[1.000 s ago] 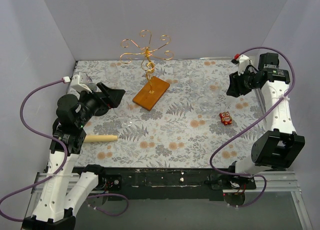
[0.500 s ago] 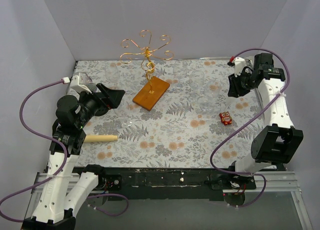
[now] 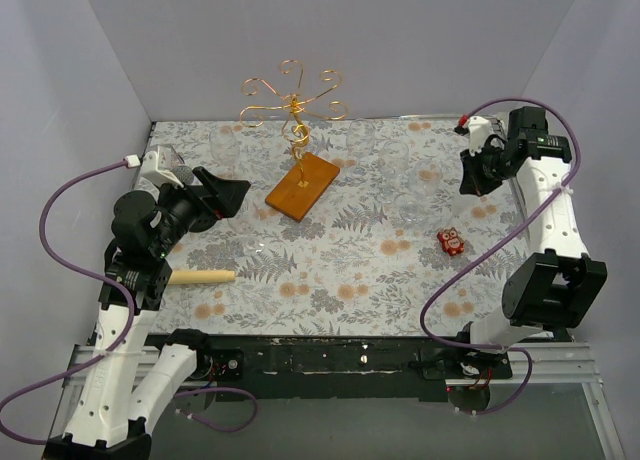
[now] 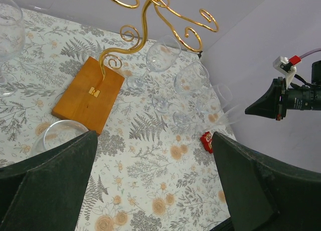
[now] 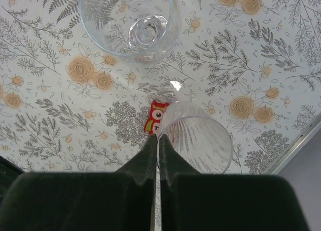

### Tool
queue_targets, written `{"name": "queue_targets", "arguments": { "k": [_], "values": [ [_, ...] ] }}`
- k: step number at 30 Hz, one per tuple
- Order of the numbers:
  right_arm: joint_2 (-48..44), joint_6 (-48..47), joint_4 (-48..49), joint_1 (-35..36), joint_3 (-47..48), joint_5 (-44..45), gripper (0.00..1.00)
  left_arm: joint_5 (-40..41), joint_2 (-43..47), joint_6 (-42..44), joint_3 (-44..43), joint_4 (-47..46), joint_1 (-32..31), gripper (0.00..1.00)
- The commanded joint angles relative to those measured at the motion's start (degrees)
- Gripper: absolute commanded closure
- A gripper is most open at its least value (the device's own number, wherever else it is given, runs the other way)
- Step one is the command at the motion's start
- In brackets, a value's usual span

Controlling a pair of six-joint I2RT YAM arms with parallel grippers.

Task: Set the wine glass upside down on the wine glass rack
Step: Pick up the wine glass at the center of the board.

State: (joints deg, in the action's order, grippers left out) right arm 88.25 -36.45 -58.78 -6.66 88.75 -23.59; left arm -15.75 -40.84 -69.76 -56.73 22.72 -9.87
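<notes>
The wine glass rack is a copper-gold wire tree with curled arms on an orange-brown wooden base, standing at the back left; the left wrist view also shows this rack. My right gripper is shut, its two fingers pinching the rim of a ribbed clear wine glass, one finger inside the bowl and one outside. From above, that right gripper sits at the far right of the mat. My left gripper hangs open and empty left of the rack's base, well away from the glass.
Several other clear wine glasses stand on the floral mat, one just beyond the held glass, others near the rack. A red owl toy lies under the right gripper. A wooden rolling pin lies front left. Walls close three sides.
My right gripper has closed from part open to shut on the glass rim and moved slightly lower. The left arm has not moved.
</notes>
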Motion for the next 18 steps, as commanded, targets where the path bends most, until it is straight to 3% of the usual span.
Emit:
{"name": "queue_targets", "arguments": {
  "k": [1,8,18],
  "values": [
    [-4.5,-1.0,-2.7,0.3,2.6,0.9,0.99,-1.4,1.5,-0.9,-0.2,0.7,-0.1,0.02],
    [-11.6,-2.3,-3.9,0.2,1.7,1.1,0.99,-1.9,1.4,-1.3,-0.5,0.7,-0.2,0.02],
    [-24.3,-4.4,-7.4,-0.8,-6.0,-10.0,0.99,-5.2,-0.6,-3.8,-0.3,-1.0,-0.4,0.02]
  ]
}}
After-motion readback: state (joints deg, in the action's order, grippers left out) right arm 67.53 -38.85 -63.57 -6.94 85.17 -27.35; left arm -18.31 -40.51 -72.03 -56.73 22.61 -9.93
